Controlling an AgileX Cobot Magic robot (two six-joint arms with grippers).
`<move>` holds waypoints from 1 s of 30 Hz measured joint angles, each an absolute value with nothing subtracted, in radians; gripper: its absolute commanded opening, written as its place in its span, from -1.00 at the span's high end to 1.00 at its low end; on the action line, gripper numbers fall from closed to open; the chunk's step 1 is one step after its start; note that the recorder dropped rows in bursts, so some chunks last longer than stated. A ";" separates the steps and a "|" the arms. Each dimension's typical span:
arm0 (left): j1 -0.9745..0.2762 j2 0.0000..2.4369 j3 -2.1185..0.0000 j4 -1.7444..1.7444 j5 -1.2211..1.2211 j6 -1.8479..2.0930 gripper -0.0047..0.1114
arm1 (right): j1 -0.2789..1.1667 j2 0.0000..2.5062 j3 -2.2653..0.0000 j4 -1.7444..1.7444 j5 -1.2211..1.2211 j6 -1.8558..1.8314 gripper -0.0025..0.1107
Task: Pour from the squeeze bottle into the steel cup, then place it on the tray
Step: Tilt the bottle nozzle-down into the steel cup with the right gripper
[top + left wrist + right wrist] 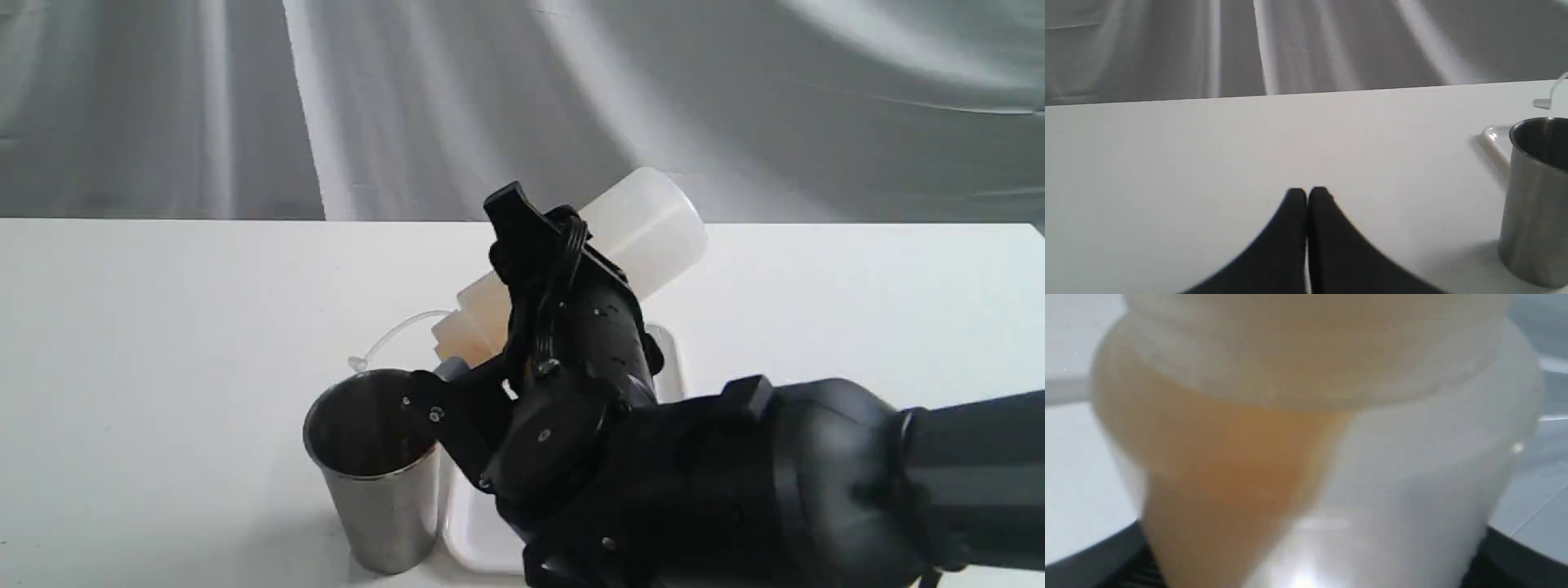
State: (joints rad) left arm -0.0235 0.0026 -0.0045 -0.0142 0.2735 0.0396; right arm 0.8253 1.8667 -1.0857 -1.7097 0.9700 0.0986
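Observation:
The squeeze bottle (645, 229) is tilted nozzle-down, with my right gripper (471, 309) shut on its body. Its cap end hangs just over the rim of the steel cup (371, 465); the nozzle is hidden behind a finger, and the tethered tip cap (357, 364) dangles left. In the right wrist view the bottle (1310, 457) fills the frame, with amber liquid pooled toward the cap. The cup stands upright on the table beside the white tray (469, 531), left of it. My left gripper (1306, 192) is shut and empty, well above the table, left of the cup (1535, 204).
The white table (163, 343) carries everything, with grey cloth behind it. My right arm (775, 490) covers most of the tray; a far corner (668, 351) shows behind it. In the left wrist view a tray corner (1494, 139) shows behind the cup.

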 measured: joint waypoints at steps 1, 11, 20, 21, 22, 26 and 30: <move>-0.023 0.003 -0.004 -0.014 0.274 0.040 0.92 | 0.825 1.867 -1.086 -1.710 0.972 0.099 0.96; -0.023 0.003 -0.004 -0.014 0.274 0.040 0.92 | 0.825 1.867 -1.086 -1.710 0.980 0.056 0.96; -0.023 0.003 -0.004 -0.014 0.274 0.040 0.92 | 0.825 1.867 -1.086 -1.710 0.980 0.110 0.96; -0.023 0.003 -0.004 -0.014 0.274 0.040 0.92 | 0.825 1.867 -1.086 -1.710 0.980 0.130 0.96; -0.023 0.003 -0.004 -0.014 0.274 0.040 0.92 | 0.825 1.867 -1.086 -1.710 0.980 0.158 0.96; -0.023 0.003 -0.004 -0.014 0.274 0.040 0.92 | 0.825 1.867 -1.086 -1.710 0.980 0.302 0.96; -0.023 0.003 -0.004 -0.014 0.274 0.040 0.92 | 0.825 1.867 -1.086 -1.710 0.980 0.457 0.96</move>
